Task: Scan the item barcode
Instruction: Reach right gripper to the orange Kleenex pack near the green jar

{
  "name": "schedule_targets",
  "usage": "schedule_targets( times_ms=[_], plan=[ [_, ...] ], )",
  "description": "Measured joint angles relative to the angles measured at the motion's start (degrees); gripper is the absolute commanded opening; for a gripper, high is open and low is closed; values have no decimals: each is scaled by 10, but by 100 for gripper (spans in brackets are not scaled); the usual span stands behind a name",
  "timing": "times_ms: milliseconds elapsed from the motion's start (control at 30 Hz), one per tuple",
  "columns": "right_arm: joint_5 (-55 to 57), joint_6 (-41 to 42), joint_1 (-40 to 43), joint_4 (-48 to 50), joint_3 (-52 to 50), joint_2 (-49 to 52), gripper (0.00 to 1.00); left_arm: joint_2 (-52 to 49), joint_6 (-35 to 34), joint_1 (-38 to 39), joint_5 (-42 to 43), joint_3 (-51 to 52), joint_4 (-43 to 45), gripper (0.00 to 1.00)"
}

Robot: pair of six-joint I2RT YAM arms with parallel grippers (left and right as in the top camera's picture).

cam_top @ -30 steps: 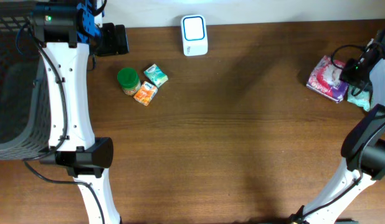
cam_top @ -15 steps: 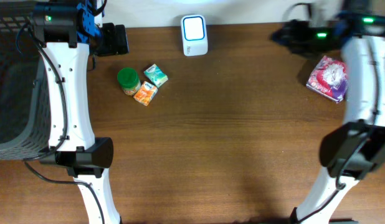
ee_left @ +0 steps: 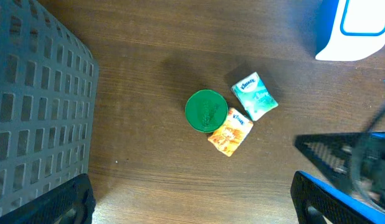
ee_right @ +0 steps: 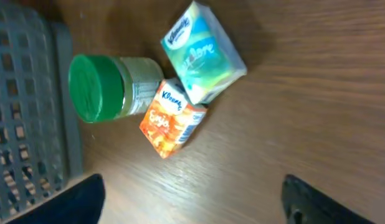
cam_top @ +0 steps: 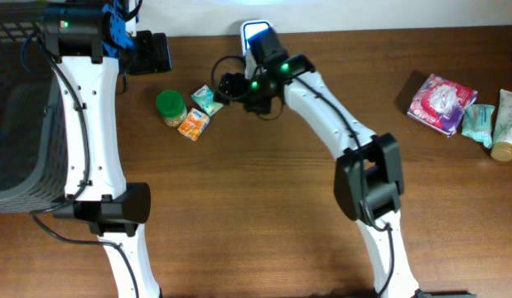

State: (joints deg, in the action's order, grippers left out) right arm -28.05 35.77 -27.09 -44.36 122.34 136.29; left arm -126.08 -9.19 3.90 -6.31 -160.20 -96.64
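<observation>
Three items lie together at the back left: a green-lidded jar [cam_top: 170,106], a teal tissue pack [cam_top: 207,100] and an orange tissue pack [cam_top: 193,124]. The white and blue scanner [cam_top: 258,45] stands at the back edge. My right gripper [cam_top: 229,86] hovers just right of the teal pack, open and empty. In the right wrist view the jar [ee_right: 108,87], teal pack [ee_right: 202,53] and orange pack [ee_right: 172,118] lie ahead of its spread fingers [ee_right: 61,202]. My left gripper [cam_top: 152,52] hangs high at the back left, open wide, looking down on the jar [ee_left: 206,111] and the packs.
A dark grey basket [cam_top: 20,108] fills the left edge. At the far right lie a pink packet [cam_top: 441,102], a teal tube [cam_top: 478,121] and a cream tube [cam_top: 504,124]. The right arm [cam_top: 322,108] arches across the table's middle.
The right arm has swung from the far right across the table to the item cluster beside the scanner. The left arm has not moved.
</observation>
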Motion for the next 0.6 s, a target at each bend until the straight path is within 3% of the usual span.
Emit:
schedule_targets(
  times_ms=[67, 233, 433, 467, 533, 600],
  plan=[
    [2, 42, -21, 24, 0, 23, 67, 0, 0, 0, 0, 0, 0, 99],
    [56, 156, -68, 53, 0, 53, 57, 0, 0, 0, 0, 0, 0, 99],
    [86, 220, -97, 107, 0, 86, 54, 0, 0, 0, 0, 0, 0, 99],
    [88, 224, -99, 115, 0, 91, 50, 0, 0, 0, 0, 0, 0, 99],
    [90, 229, -102, 118, 0, 96, 22, 0, 0, 0, 0, 0, 0, 99],
    [94, 233, -103, 114, 0, 103, 20, 0, 0, 0, 0, 0, 0, 99]
  ],
)
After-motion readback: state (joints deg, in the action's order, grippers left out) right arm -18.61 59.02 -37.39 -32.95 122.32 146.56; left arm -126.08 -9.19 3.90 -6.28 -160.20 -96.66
